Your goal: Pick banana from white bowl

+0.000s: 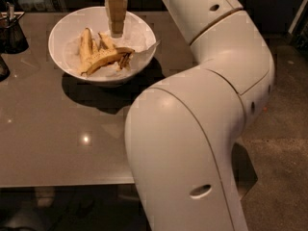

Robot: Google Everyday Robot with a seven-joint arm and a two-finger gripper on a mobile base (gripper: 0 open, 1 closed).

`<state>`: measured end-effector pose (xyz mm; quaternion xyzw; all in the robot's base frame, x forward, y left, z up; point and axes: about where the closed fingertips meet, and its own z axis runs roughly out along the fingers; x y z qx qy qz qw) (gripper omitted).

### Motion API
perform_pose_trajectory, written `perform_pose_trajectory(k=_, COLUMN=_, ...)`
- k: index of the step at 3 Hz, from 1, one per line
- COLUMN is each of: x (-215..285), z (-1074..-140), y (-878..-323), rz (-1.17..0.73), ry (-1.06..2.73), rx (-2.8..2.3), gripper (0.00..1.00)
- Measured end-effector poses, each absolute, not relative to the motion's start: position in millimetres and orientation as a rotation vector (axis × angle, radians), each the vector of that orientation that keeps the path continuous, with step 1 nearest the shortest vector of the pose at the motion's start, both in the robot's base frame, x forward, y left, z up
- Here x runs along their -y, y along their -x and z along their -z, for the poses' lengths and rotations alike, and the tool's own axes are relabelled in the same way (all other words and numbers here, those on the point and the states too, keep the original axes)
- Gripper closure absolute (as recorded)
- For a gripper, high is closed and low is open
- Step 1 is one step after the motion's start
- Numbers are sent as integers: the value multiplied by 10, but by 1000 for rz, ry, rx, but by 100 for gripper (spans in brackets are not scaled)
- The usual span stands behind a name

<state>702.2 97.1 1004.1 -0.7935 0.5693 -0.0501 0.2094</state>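
The white bowl [61, 29] stands at the table's far left, lined with crumpled white paper. The banana [102, 59], long, curved and yellow with brown speckles, lies across the bowl's middle, its dark stem tip toward the right. Two shorter, paler bananas [86, 42] lie behind it. My gripper [116, 32] hangs at a tilt over the bowl's far side, just above and behind the bananas and touching none of them. Its tip is near the short banana [107, 40].
A dark cup [12, 32] with utensils stands at the table's far left edge, with another dark object [2, 69] below it. My big white arm [207, 105] fills the right half of the view. The grey table [57, 143] reflects light; the floor [284, 143] lies to the right.
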Motion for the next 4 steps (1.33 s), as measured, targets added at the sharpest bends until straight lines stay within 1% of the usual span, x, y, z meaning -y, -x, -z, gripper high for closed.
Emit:
perform_pose_trajectory(k=1, x=-1000, z=-9816, y=-7083, rz=115, ry=2231, rx=-1619, gripper=27)
perform_pose_trajectory(k=2, x=-1016, z=-9601, y=-7091, rz=72, ry=2255, rx=-1652, gripper=31)
perform_pose_trajectory(k=3, x=-1032, z=-9449, y=-7088, rz=38, ry=2273, rx=-1674, gripper=33)
perform_pose_trajectory(k=4, x=-1073, z=-9336, y=-7086, rz=13, ry=2294, rx=-1679, gripper=39)
